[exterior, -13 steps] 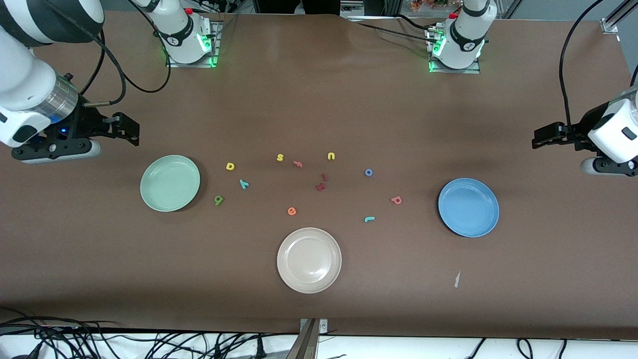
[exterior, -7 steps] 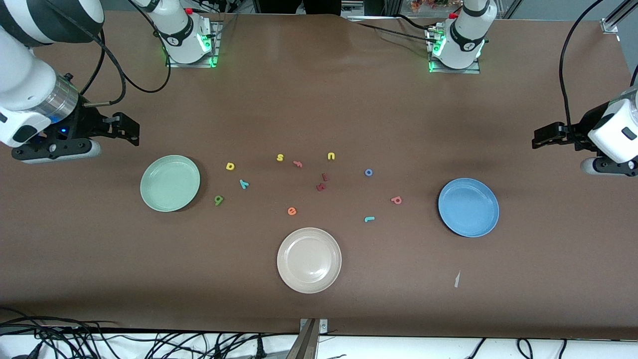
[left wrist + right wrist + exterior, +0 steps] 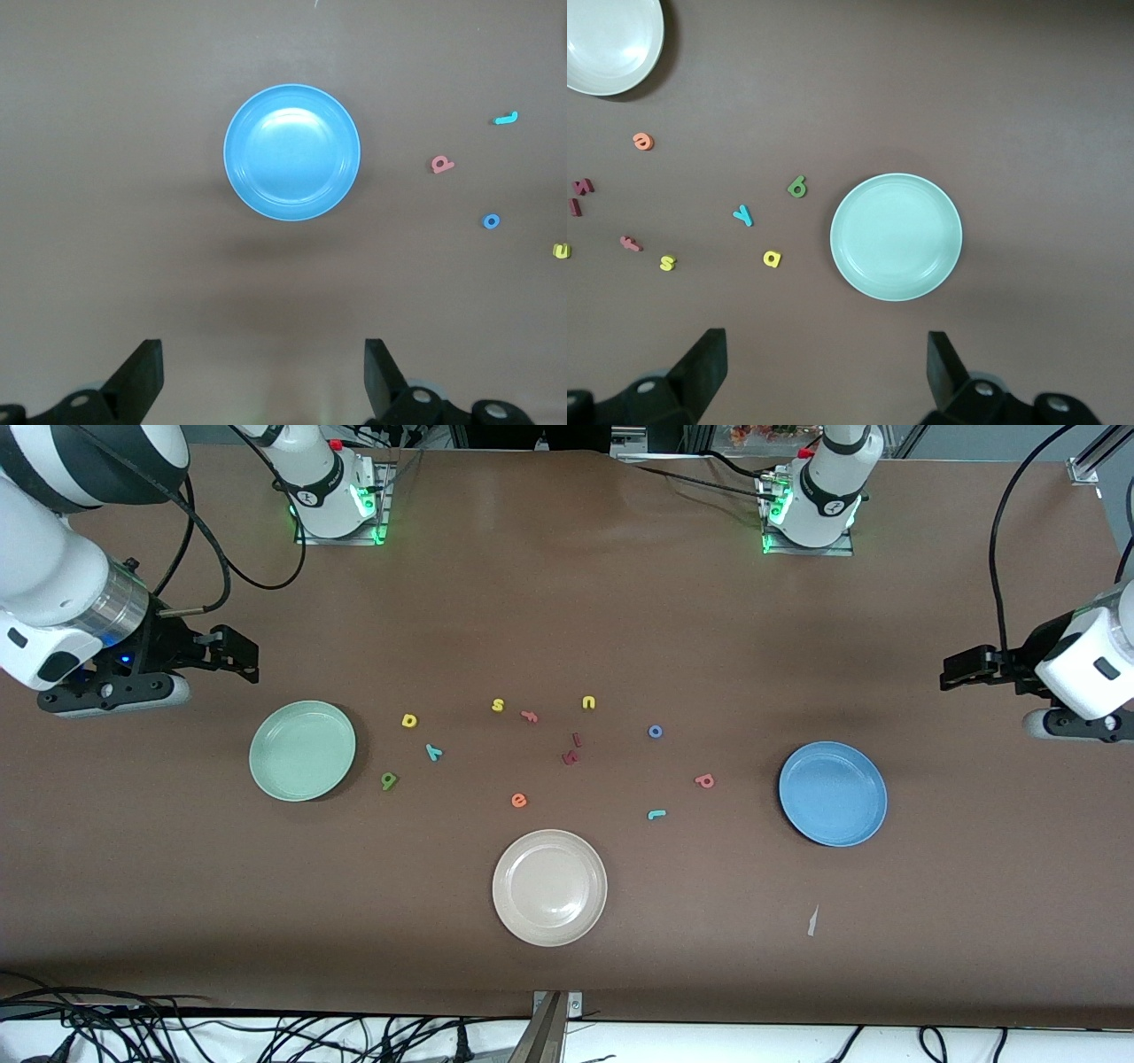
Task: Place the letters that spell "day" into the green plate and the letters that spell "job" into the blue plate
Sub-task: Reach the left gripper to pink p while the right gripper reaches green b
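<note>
The green plate (image 3: 302,750) lies toward the right arm's end of the table, with the yellow "a" (image 3: 408,720), teal "y" (image 3: 433,752) and green "b" (image 3: 389,780) beside it. The blue plate (image 3: 833,794) lies toward the left arm's end, with the blue "o" (image 3: 655,732), pink "d" (image 3: 704,780) and teal "j" (image 3: 656,814) nearby. My right gripper (image 3: 234,654) hangs open and empty over bare table by the green plate (image 3: 896,236). My left gripper (image 3: 964,666) hangs open and empty over bare table by the blue plate (image 3: 291,151).
A beige plate (image 3: 549,887) sits nearer the front camera, mid-table. Among the other letters are a yellow "s" (image 3: 498,705), a yellow "u" (image 3: 588,702), an orange "e" (image 3: 519,800), a pink letter (image 3: 529,715) and two dark red letters (image 3: 570,757).
Both arms have shifted slightly toward the middle of the table. The plates and letters have not moved.
</note>
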### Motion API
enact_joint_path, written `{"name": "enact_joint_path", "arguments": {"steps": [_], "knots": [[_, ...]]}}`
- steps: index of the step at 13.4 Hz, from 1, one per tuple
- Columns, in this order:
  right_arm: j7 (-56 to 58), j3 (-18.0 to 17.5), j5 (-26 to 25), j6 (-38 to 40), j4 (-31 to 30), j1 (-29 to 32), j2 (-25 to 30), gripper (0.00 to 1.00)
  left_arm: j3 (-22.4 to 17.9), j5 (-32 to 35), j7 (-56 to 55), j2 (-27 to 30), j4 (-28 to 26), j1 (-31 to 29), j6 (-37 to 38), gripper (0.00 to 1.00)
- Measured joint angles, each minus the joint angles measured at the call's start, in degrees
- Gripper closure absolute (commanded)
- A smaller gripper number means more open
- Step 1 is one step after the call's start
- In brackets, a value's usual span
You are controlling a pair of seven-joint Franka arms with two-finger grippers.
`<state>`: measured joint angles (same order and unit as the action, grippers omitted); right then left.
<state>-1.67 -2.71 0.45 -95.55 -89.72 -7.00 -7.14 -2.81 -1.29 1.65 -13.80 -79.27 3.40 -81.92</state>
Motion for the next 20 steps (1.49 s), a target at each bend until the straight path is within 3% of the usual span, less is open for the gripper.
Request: {"name": "enact_joint_path", "arguments": {"steps": [8,14,20], "knots": [[-0.1,-0.2,0.2,0.1,-0.5,-0.5,-3.1,0.0,1.3,-6.1,-0.1,-6.3,-0.1,1.0,-2.9,0.0],[-0.2,-0.3,0.2,-2.1,-0.6,-2.3,-6.3,0.0,1.7,-6.4,-14.6,-16.1,-1.4,11.5,-15.0,0.0],[-5.8,-0.4,0.2,-10.0,-1.4,-5.5,-12.0,0.0,1.8,-9.6,-20.6,-22.9,-5.7,14.2,-31.6,0.0]]}}
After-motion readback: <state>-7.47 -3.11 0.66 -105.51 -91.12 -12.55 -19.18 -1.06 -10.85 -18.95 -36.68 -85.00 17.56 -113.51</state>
